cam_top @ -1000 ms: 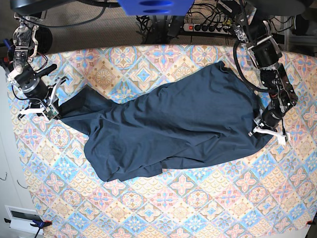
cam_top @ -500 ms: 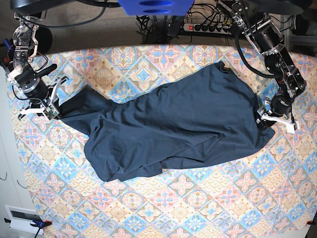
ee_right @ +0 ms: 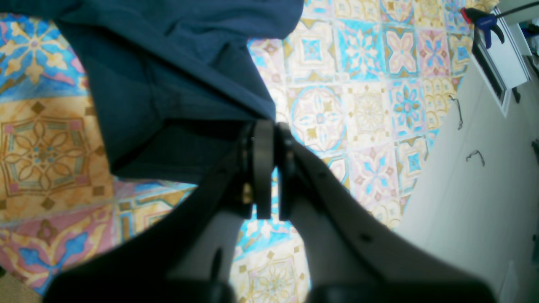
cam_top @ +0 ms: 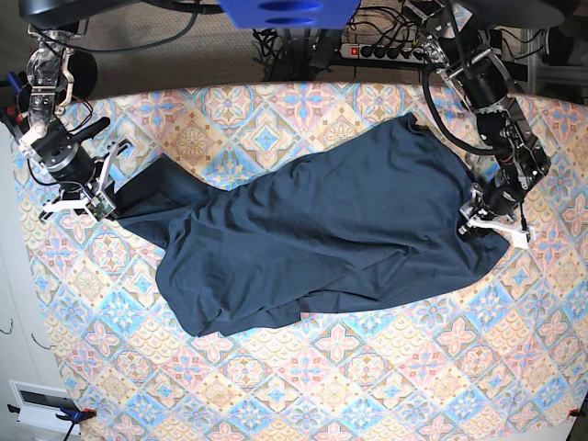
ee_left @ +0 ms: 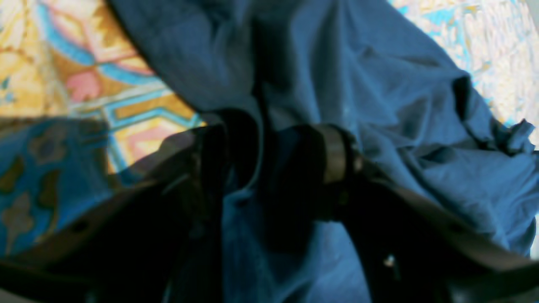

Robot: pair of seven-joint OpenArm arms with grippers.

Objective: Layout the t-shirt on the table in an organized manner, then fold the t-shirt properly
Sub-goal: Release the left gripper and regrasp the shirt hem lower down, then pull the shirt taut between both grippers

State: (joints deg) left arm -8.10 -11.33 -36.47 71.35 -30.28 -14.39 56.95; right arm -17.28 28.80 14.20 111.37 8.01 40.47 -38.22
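Desk [cam_top: 367, 386]: wide, draped in a pastel cloth of blue, pink and cream diamond tiles with floral medallions; a pale floor showed past its edge in the right wrist view.
T-shirt [cam_top: 312, 230]: dark navy, wrinkled, lay spread unevenly across the middle of the desk, running from one claw to the other.
Right claw [ee_right: 266, 168]: sat at the shirt's end by the desk's edge, jaws pressed together on a corner of the fabric.
Left claw [ee_left: 269, 168]: was at the shirt's opposite end, low over the cloth; its jaws stood apart with a fold of navy fabric between them.
Background: a power strip [cam_top: 386, 50] and tangled cables lay behind the desk's far edge.
Hard to make out: the left wrist view was dark and blurred, so whether fabric touched the left jaws was unclear.
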